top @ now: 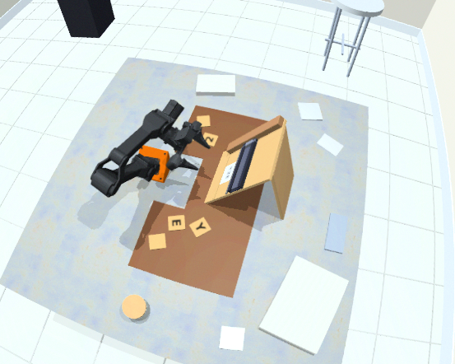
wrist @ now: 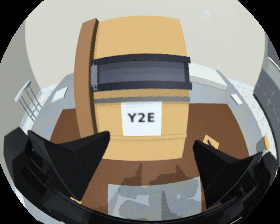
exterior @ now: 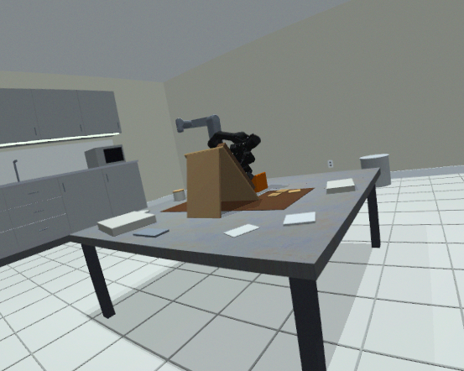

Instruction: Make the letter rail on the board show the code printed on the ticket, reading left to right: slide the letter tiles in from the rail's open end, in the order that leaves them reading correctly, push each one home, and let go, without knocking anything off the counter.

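The sloped wooden board (top: 266,158) (exterior: 204,185) (wrist: 141,37) bears an empty dark rail (top: 242,168) (wrist: 141,74). The ticket (top: 226,175) (wrist: 141,118) below it reads Y2E. My gripper (top: 204,158) (wrist: 153,141) is wide open and empty, in front of the board's lower edge. The 2 tile (top: 209,139) lies close by one finger, and a plain-looking tile (top: 203,120) lies behind it. The E tile (top: 176,222), the Y tile (top: 200,227) and another plain-looking tile (top: 157,241) lie on the mat's other side. The arm may hide more.
A brown bar (top: 254,135) (wrist: 85,80) stands along one side of the board. The brown mat (top: 199,263) lies under the board. A round wooden-topped jar (top: 134,306), a large white slab (top: 306,305), a white block (top: 215,84) and a blue slab (top: 336,233) stand around it.
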Robot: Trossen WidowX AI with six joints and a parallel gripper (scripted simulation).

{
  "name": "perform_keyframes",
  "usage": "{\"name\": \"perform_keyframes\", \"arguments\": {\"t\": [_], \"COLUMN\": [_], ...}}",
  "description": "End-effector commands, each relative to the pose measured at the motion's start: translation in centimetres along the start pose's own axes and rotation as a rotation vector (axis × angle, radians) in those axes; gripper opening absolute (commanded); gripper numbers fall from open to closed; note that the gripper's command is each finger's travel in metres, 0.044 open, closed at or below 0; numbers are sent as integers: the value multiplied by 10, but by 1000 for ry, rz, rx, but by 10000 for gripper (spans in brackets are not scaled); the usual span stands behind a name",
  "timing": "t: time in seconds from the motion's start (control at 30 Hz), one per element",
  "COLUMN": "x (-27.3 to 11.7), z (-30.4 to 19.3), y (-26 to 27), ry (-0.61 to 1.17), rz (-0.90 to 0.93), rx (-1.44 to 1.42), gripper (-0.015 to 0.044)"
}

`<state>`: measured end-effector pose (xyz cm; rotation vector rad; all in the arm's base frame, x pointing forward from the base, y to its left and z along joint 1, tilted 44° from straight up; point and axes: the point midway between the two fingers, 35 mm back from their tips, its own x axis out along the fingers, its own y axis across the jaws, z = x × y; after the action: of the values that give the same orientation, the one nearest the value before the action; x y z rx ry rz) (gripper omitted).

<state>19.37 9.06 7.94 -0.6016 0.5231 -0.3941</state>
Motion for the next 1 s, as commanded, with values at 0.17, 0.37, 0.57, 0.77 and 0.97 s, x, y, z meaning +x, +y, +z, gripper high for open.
{"name": "perform_keyframes", "arguments": {"t": [0.17,0.37,0.57,0.77,0.97], "x": [8,8,-4,-20,-34], "z": [-6,-6,19,68,110], "y": [-2,-2,15,24,22], "ry": [28,28,98,124,81], "rz": [-27,-27,66,202,326], "rx": [-31,-31,-274,-730,-1121], "gripper": [440,440,440,440,440]}}
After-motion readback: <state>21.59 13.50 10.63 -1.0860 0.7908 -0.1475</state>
